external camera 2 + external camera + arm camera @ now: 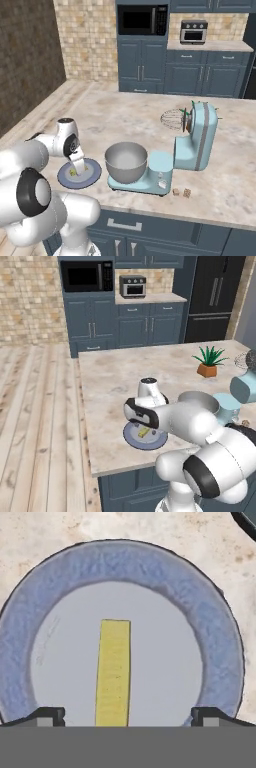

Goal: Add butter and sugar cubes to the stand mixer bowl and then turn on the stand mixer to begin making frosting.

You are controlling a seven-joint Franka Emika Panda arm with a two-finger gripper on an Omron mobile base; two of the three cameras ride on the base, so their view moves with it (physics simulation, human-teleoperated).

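Yellow butter (113,672) lies flat in middle of blue-grey plate (30,627) on table (125,120), directly under claw (127,714). Claw spread wide, holding nothing — one tip either side of stick. In hand view, stick's long axis runs straight away from claw, across the closing line, so tips look set to pinch its narrow width. Straight descent likely next.

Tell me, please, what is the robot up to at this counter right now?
The open gripper hangs over the blue-grey plate, its fingertips on either side of the butter, not yet closed on it. The stand mixer bowl sits on the stand mixer, whose head is tilted back. The sugar cubes lie on the counter beside its base.
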